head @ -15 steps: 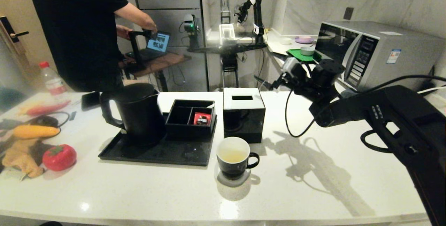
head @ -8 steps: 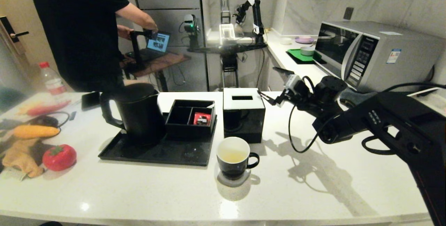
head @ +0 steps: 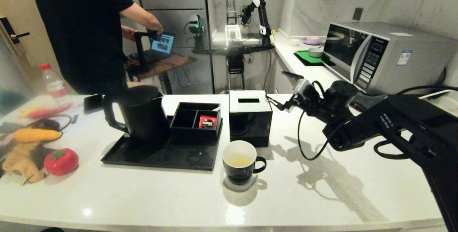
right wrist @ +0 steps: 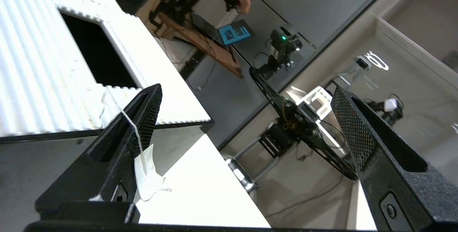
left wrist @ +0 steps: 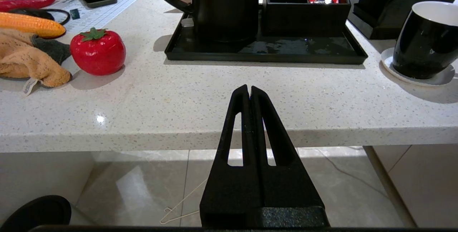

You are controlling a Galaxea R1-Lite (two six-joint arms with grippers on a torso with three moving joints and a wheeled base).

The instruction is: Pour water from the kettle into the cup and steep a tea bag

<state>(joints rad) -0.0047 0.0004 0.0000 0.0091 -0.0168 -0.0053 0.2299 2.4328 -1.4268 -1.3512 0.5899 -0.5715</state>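
Note:
The black kettle [head: 141, 115] stands on a black tray [head: 161, 158], left of the cup [head: 240, 162]. The cup sits on a pale coaster and holds a little yellowish water [head: 239, 159]. My right gripper [head: 282, 89] hovers open just right of the black cube box [head: 249, 117]. In the right wrist view the tea bag [right wrist: 148, 178], a whitish pouch, clings to the inner side of one finger [right wrist: 143, 117] of the right gripper [right wrist: 247, 92], its string running up along that finger. My left gripper [left wrist: 249, 88] is shut and empty, low in front of the counter edge.
A black compartment box [head: 195, 119] with a red packet [head: 207, 121] shares the tray. A red tomato toy [head: 61, 161], corn and a cloth lie at the left. A microwave [head: 386, 54] stands at the right, and a person [head: 82, 28] stands behind the counter.
My right arm has dropped a little and shifted right, keeping its open fingers beside the cube box. Kettle, cup and left gripper have not moved.

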